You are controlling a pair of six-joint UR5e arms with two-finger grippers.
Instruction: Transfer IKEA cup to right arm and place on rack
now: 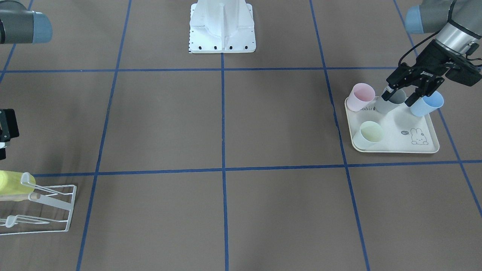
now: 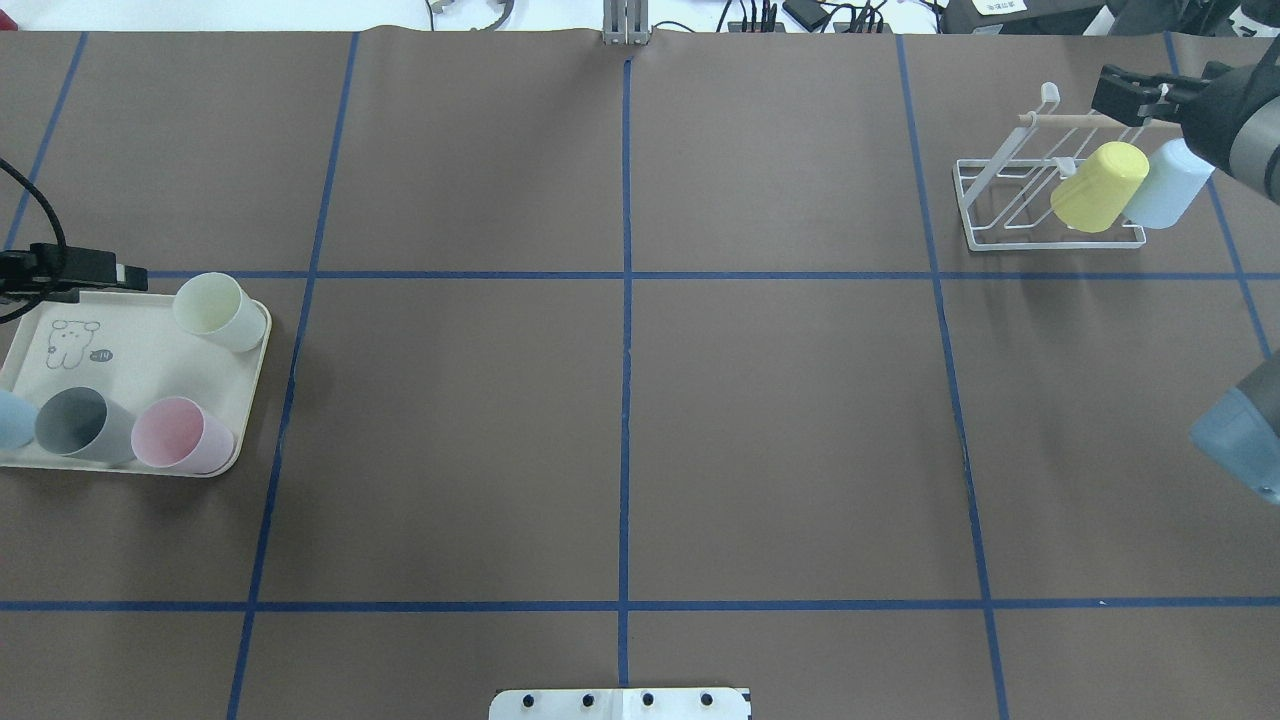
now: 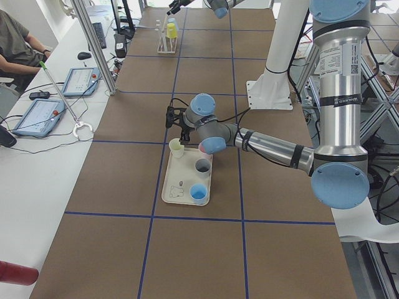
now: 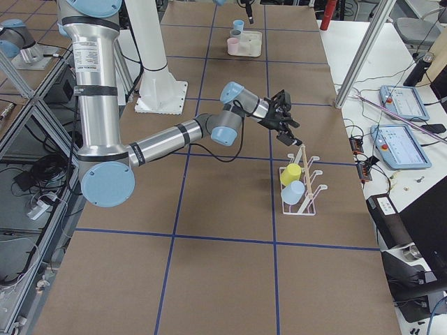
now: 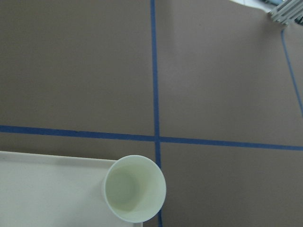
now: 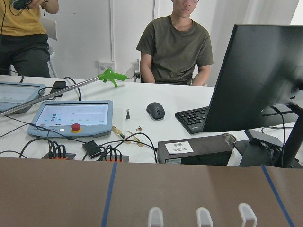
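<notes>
Four IKEA cups stand on the cream rabbit-print tray: pink, grey, blue and pale green. My left gripper hovers open above the tray and holds nothing. The left wrist view looks down on the pale green cup. The white wire rack carries a yellow cup and a light-blue cup. My right gripper hangs just beyond the rack's wooden dowel, touching neither cup. Its fingers are open.
The white robot base stands at mid-table. Blue tape lines grid the brown surface. Beyond the rack is a white bench with tablets, cables and a monitor. Two people are behind it.
</notes>
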